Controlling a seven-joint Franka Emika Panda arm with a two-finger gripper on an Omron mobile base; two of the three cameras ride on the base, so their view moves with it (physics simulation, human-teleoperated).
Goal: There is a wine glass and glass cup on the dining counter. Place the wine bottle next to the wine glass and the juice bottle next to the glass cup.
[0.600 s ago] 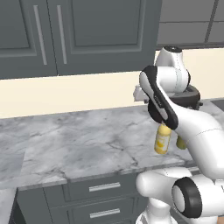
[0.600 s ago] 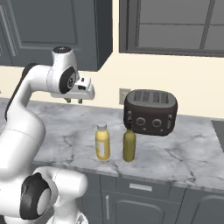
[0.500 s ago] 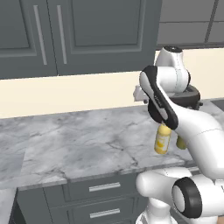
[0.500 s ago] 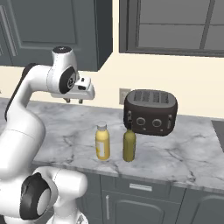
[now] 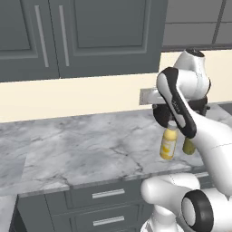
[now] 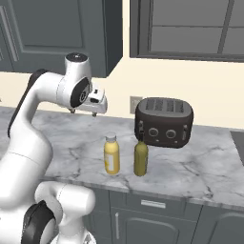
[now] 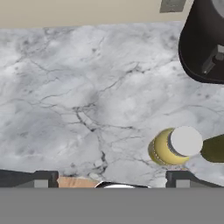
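Now your open, empty gripper [image 6: 85,113] hangs above the worktop [image 6: 200,167], so drop onto the juice bottle [image 6: 111,154] next.

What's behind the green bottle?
Right behind the wine bottle stands a dark toaster on the marble worktop. The bottle's neck covers a bit of the toaster's front left corner, so that part cannot be seen.

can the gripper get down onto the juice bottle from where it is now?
Probably yes. The gripper hangs open above the worktop, nothing beneath it; the juice bottle stands upright with its cap exposed. The wine bottle stands close beside it, so finger room there looks tight.
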